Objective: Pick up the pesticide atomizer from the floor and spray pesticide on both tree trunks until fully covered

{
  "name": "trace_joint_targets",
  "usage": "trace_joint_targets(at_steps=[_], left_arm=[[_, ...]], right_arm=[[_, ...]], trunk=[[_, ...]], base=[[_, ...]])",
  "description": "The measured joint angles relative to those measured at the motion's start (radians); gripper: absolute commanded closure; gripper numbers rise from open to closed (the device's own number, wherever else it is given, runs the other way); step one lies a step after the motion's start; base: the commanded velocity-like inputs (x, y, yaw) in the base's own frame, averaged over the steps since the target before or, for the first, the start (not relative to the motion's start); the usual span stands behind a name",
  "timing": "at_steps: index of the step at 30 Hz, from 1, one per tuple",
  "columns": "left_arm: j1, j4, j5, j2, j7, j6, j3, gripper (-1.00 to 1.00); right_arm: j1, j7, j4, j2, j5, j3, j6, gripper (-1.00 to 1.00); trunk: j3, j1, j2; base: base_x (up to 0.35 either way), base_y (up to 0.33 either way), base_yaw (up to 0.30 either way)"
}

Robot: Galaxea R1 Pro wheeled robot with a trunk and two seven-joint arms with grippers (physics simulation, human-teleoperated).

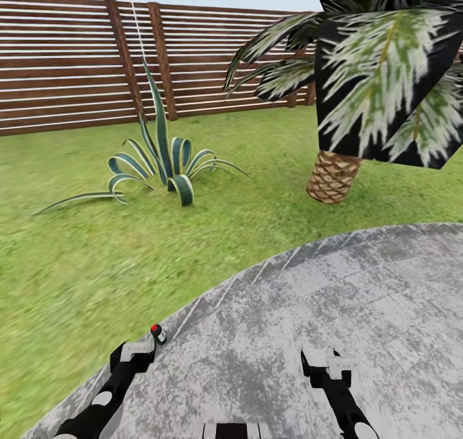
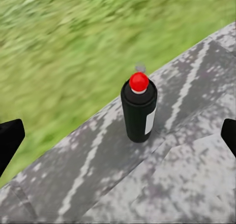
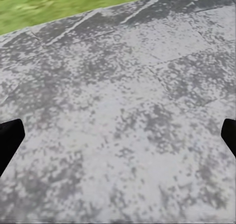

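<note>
The pesticide atomizer (image 1: 157, 333), a small black bottle with a white band and a red tip, stands upright on grey stone paving near the paving's edge with the lawn. In the left wrist view the atomizer (image 2: 139, 108) stands ahead of my left gripper (image 2: 118, 135), roughly centred between the widely spread black fingertips (image 2: 10, 140). From the head view my left gripper (image 1: 143, 347) is open just short of the bottle, not touching it. My right gripper (image 1: 325, 362) hangs open over bare stone (image 3: 118, 86), holding nothing. A palm tree is in view ahead on the right.
A round grey stone paved area (image 1: 334, 297) lies under both arms, with green lawn (image 1: 96, 252) around it. A striped-leaf plant (image 1: 164, 168) grows ahead on the left, a palm with a scaly brown base (image 1: 332, 176) on the right. A brown slat fence (image 1: 77, 65) closes the back.
</note>
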Motion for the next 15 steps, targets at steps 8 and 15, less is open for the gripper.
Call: trace_joint_targets(at_steps=[8, 15], left_arm=[[0.0, 0.001, 0.0, 0.001, 0.0, -0.001, 0.0, -1.0], [0.0, 0.001, 0.0, 0.001, 0.0, -0.001, 0.0, -1.0]], right_arm=[[0.0, 0.0, 0.0, -0.001, 0.0, 0.0, 0.0, -1.0], [0.0, 0.0, 0.0, 0.0, 0.0, 0.0, 0.0, -1.0]], trunk=[[-0.044, 0.004, -0.002], [-0.082, 0.007, -0.004]], base=[[0.0, 0.0, 0.0], [0.0, 0.0, 0.0]])
